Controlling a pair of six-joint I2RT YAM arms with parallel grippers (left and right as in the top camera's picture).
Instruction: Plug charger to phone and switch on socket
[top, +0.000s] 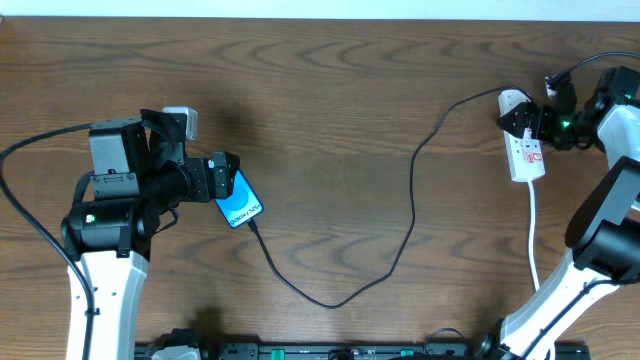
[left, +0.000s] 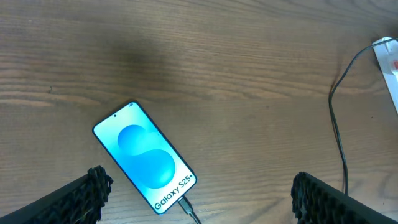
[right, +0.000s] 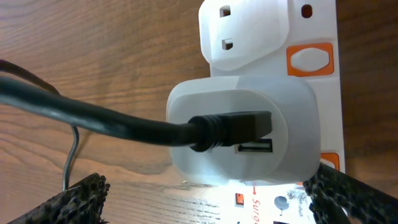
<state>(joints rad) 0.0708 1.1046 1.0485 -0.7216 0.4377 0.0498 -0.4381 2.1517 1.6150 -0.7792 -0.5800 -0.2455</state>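
Left wrist view shows the charger (left: 186, 204) in the phone (left: 144, 157); switching on the socket (right: 267, 31) seemingly remains; left gripper (left: 199, 190) and right gripper (right: 205, 190) gape empty.

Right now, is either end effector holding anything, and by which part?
Nothing is held. The left end effector stands open over the phone, the right end effector open over the charger plug in the socket.
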